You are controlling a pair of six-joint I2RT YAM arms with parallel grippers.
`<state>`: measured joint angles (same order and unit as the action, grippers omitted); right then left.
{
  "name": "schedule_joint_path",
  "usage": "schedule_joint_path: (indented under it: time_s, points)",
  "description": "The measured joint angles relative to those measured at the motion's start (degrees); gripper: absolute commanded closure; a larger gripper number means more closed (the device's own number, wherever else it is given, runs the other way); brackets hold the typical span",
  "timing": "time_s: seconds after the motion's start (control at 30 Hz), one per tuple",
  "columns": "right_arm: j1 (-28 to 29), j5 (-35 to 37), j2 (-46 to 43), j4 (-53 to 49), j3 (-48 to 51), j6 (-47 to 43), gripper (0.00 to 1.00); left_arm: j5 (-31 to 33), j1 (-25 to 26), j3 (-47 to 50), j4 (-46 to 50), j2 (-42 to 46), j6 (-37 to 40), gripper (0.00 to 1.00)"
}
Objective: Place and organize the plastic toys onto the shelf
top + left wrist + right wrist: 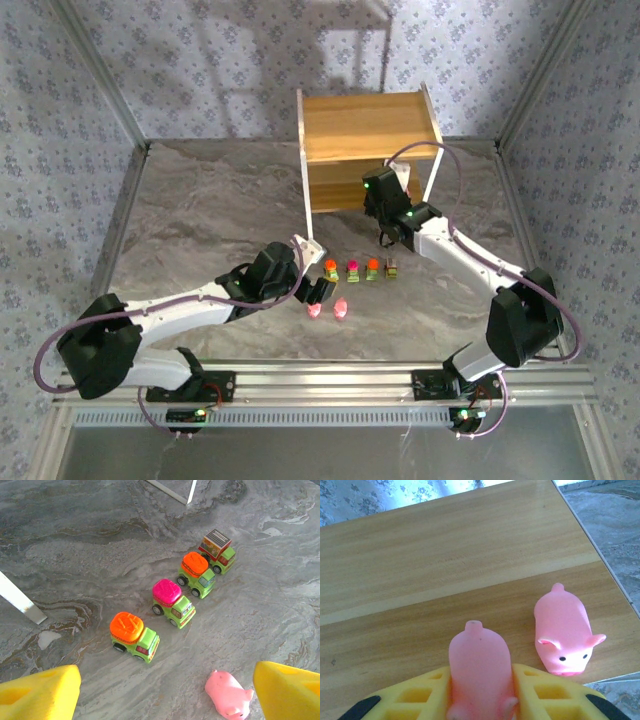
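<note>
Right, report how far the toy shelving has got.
Done: one pink pig lies on the shelf board. In hand: the right tool is shut on a second pink pig over that board. Left: four toy trucks in a row and two more pigs on the table, by the open left tool.
</note>
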<state>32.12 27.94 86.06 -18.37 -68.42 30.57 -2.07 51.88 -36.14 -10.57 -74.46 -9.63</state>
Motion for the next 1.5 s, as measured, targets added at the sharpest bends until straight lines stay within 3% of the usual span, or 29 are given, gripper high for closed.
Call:
schedule_joint_path:
  time_s: [1.5]
  points:
    - [-1.0,1.4,3.6,3.5,0.5,0.0,0.67,0.0,0.0,0.0,0.0,0.0,0.2,0.11]
